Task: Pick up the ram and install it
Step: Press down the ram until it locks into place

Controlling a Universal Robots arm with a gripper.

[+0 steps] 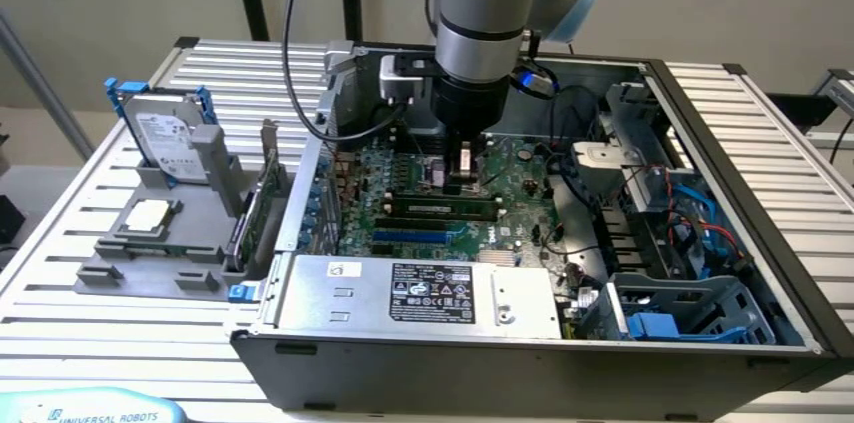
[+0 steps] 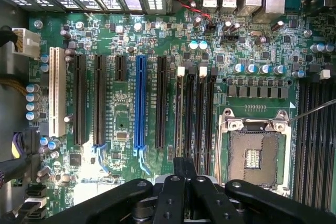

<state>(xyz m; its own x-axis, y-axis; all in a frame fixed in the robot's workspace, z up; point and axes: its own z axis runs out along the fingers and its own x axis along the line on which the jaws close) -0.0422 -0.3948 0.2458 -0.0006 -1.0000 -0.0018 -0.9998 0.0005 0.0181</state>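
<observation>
We see a big open computer case [image 1: 747,243] lying on a slatted table [image 1: 80,243]. Inside it sits the green motherboard [image 1: 521,183], with long black slots [image 2: 80,98] and 1 blue slot [image 2: 140,103] in the wrist view. A silver power box [image 1: 427,291] fills the near side of the case. On the exterior view's left, outside the case, a grey holder [image 1: 147,268] carries a hard drive [image 1: 171,138] and a square silver chip [image 1: 147,215]. The robot arm [image 1: 487,13] reaches down into the middle of the case. Its gripper [image 1: 463,181] is closed and empty, just over the motherboard. The ram [image 1: 438,208] stands upright in a slot on the motherboard, just on the near side of the gripper.
</observation>
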